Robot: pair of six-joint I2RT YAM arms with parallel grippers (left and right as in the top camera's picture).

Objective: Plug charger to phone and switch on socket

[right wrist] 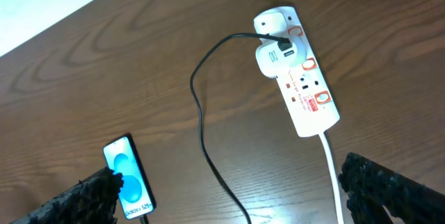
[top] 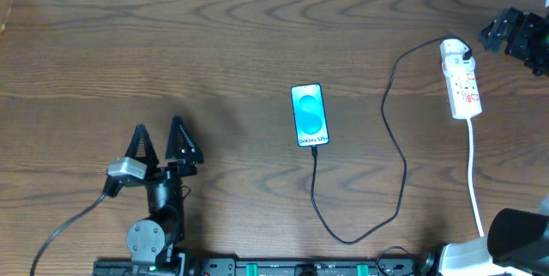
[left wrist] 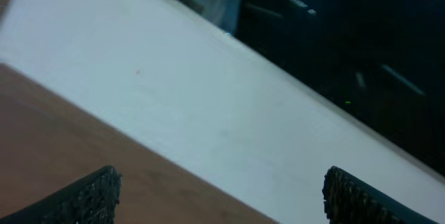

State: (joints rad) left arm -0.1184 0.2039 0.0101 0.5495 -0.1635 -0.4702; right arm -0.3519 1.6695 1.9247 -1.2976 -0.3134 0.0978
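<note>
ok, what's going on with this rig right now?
Neither arm holds anything. The thin black charger cable already runs from its white adapter in the white power strip to the bottom edge of the blue-screened smartphone. The right gripper hangs open near the strip; the left gripper sits open, well away. Switch state unclear.

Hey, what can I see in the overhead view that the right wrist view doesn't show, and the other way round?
Only the overhead shows the left claw, open at lower left, and the whole loop of the charger cable running to the bottom edge of the phone. Only the right wrist shows clearly the red switch marks on the socket and the cable's plug entering the white adapter seated in it. Both show the phone, charger, socket and wooden table.
</note>
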